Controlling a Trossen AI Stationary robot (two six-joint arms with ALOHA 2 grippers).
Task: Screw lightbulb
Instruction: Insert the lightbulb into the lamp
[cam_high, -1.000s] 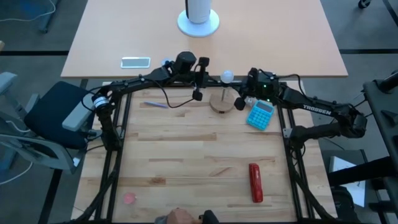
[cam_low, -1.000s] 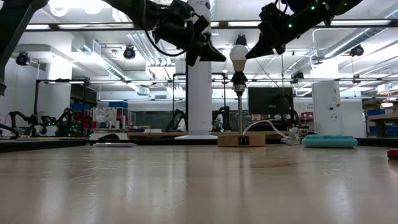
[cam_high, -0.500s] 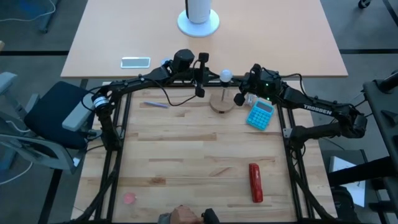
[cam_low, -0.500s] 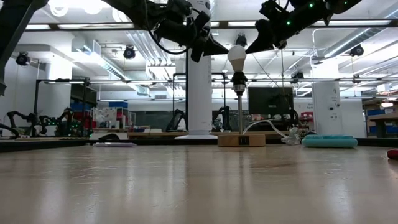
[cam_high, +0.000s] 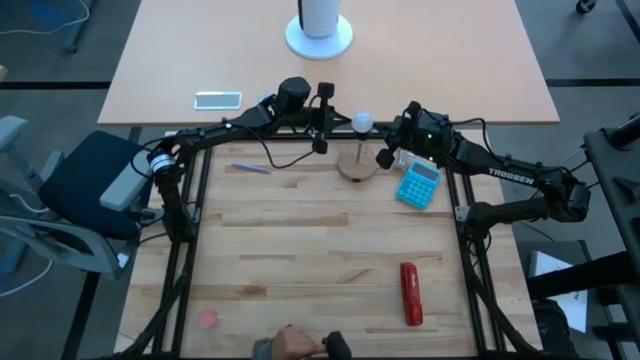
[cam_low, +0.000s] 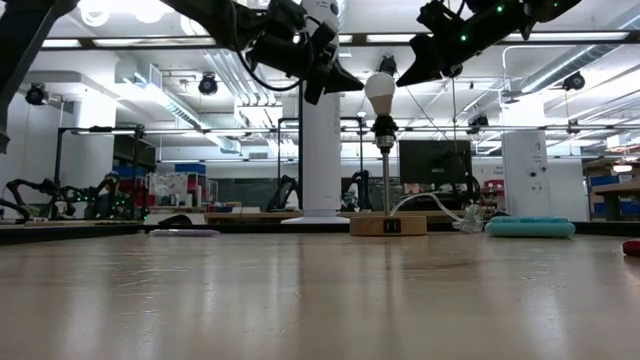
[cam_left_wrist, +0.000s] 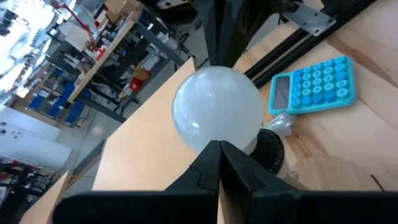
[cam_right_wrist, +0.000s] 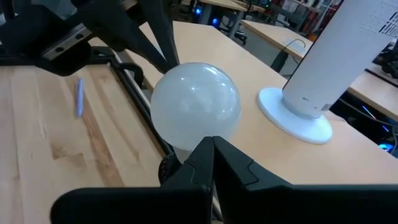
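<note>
The lightbulb sits upright on top of a thin post that rises from a round wooden base near the far edge of the wooden table. In the low view the white bulb has its narrow end down in a dark socket at the top of the post.

The left gripper hangs just to the left of the bulb, and the right gripper just to its right, so the bulb stands between the two. In the low view both dark fingertips point toward the bulb from either side without clearly touching it. In the left wrist view the bulb fills the middle, just past that arm's two fingers, which lie pressed together, closed on nothing. The right wrist view shows the same: the bulb beyond fingers that meet at their tips and hold nothing.

A blue calculator lies flat just right of the wooden base, under the right arm. A red object lies nearer the front of the table, a purple pen to the left, and a small pink disc at the front left corner. Beyond, on the pale table, stand a white cylinder on a round foot and a phone
</note>
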